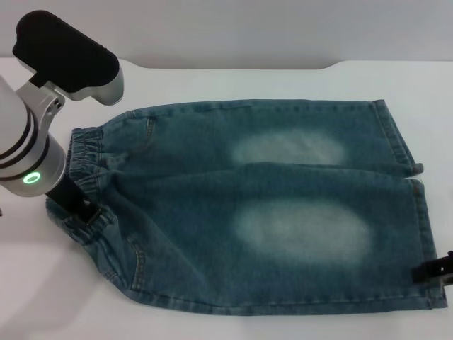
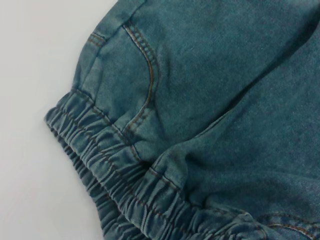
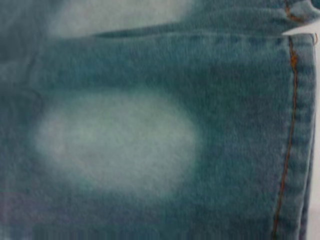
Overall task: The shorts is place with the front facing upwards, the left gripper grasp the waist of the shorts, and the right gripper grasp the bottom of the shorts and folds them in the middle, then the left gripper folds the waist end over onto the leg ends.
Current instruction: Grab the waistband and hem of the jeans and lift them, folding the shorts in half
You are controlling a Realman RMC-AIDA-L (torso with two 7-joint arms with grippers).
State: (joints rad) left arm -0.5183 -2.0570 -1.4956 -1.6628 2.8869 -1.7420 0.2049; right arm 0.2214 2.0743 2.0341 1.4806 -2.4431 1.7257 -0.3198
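Note:
The blue denim shorts lie flat on the white table, with two pale faded patches facing up. The puckered elastic waist is at the left; the left wrist view shows its gathers and a pocket seam. The straight stitched leg ends are at the right. The right wrist view looks closely at the hem of one leg. My left gripper, on its silver arm with a green light, sits at the near part of the waist. My right gripper shows only as black tips at the near leg's hem corner.
The white table stretches beyond the shorts, with its back edge near the top of the head view. The left arm's black and silver housing hangs over the far left corner.

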